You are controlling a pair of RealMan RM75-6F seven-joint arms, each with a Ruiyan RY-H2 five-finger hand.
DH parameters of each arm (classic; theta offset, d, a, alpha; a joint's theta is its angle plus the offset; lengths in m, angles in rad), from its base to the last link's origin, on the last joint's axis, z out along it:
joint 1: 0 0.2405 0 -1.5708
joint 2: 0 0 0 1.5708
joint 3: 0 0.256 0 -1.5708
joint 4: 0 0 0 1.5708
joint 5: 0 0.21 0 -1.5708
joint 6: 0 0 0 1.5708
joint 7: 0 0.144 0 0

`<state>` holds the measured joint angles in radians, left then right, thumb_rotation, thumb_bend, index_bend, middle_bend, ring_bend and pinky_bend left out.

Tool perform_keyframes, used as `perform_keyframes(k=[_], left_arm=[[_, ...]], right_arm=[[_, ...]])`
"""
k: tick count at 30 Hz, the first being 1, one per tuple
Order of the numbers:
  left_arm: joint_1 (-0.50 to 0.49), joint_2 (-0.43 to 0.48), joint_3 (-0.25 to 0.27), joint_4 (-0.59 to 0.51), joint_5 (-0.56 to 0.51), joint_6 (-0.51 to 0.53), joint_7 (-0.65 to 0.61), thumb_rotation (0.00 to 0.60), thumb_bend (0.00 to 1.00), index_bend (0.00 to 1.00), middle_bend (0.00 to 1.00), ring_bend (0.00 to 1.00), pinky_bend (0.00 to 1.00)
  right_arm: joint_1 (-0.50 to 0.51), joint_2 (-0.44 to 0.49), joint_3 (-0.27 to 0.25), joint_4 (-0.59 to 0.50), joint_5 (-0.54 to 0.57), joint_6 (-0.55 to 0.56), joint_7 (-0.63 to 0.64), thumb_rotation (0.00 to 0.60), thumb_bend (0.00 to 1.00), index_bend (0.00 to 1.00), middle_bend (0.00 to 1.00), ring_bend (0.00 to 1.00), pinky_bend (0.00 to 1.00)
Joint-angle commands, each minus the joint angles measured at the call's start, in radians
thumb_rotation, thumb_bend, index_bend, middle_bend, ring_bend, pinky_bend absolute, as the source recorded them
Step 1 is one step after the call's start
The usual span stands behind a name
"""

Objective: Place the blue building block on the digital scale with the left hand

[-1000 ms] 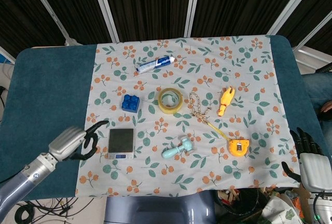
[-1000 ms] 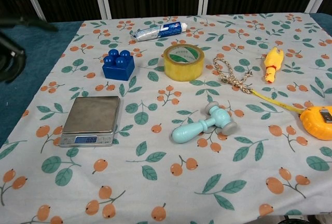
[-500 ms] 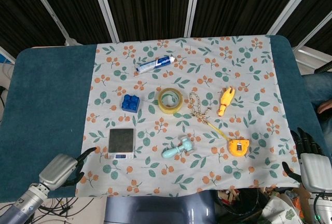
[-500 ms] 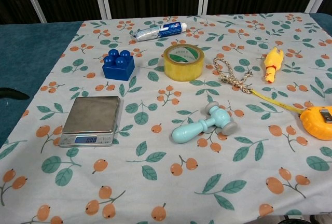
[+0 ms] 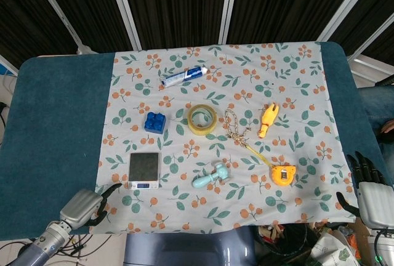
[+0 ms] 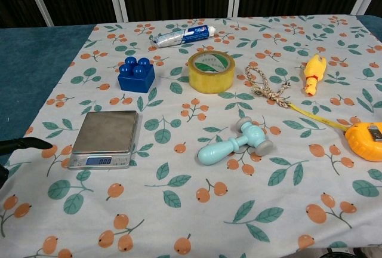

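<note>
The blue building block (image 5: 155, 122) (image 6: 136, 76) sits on the floral cloth, just beyond the digital scale (image 5: 143, 170) (image 6: 105, 139), whose silver plate is bare. My left hand (image 5: 86, 207) hovers at the front left corner of the table, below and left of the scale, fingers apart and holding nothing; only a dark fingertip (image 6: 24, 144) shows at the left edge of the chest view. My right hand (image 5: 369, 193) hovers at the front right edge, fingers spread, nothing in it.
On the cloth lie a toothpaste tube (image 5: 183, 76), a yellow tape roll (image 5: 202, 119), a knotted rope (image 5: 235, 128), a yellow chicken toy (image 5: 268, 119), a teal toy hammer and an orange tape measure (image 5: 282, 173). Teal tablecloth (image 5: 55, 118) borders the left.
My left hand drew back from beside the scale to the front left corner, then shifted slightly right; a fingertip now shows at the chest view's left edge. Block, scale and right hand stayed put.
</note>
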<state>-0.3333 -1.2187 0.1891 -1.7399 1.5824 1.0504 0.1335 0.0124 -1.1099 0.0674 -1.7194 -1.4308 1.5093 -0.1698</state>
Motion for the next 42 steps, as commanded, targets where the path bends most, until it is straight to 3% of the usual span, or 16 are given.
perform_keyframes(k=[1,42], left_arm=[[-0.003,-0.015,-0.003,0.012,-0.003,-0.008,-0.009,0.600,0.47,0.07,0.66,0.70,0.80],[-0.036,-0.067,-0.010,0.060,-0.030,-0.069,0.014,0.600,0.47,0.09,0.65,0.70,0.80]], right_arm=[[0.000,0.000,0.000,0.000,-0.001,0.000,0.001,0.600,0.22,0.00,0.00,0.06,0.18],[0.000,0.004,0.000,0.000,0.000,-0.004,0.007,0.600,0.22,0.00,0.00,0.06,0.18]])
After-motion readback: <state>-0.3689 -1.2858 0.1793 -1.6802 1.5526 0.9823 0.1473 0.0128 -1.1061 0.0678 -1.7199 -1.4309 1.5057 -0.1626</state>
